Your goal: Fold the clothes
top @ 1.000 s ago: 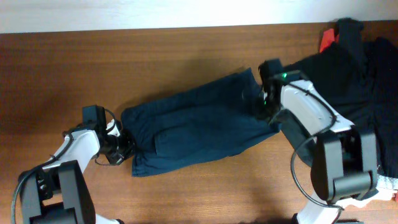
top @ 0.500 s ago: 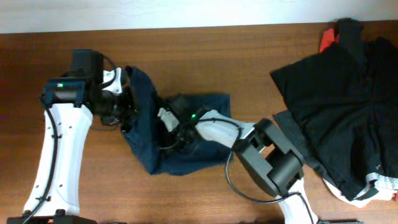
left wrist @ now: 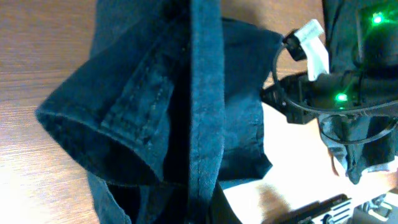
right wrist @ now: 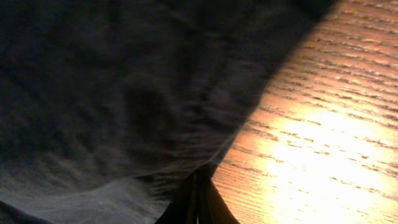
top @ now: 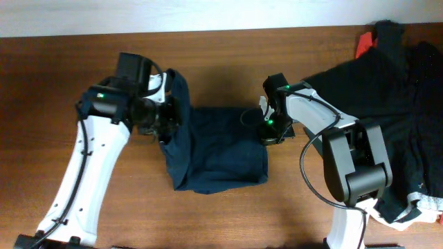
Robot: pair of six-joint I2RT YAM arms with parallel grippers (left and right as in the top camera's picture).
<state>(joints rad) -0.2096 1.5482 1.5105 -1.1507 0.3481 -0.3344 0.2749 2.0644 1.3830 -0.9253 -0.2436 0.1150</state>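
Observation:
The navy blue shorts (top: 221, 149) lie doubled over in the middle of the table. My left gripper (top: 163, 117) is shut on their left part and holds it lifted, so the cloth hangs in a fold; in the left wrist view the seamed cloth (left wrist: 193, 93) covers the jaws. My right gripper (top: 268, 133) is low at the shorts' right edge. In the right wrist view its fingertips (right wrist: 198, 186) are pressed together right at the edge of the dark cloth (right wrist: 112, 93), and seem to pinch it.
A pile of black garments (top: 387, 90) lies at the right, with a red piece (top: 365, 43) at the back and a white one (top: 429, 202) at the front right edge. Bare wood table (top: 55, 76) shows left and in front.
My left gripper has carried the lifted cloth to the right. My right gripper has moved from the middle of the shorts to their right edge. The shorts now lie more compactly.

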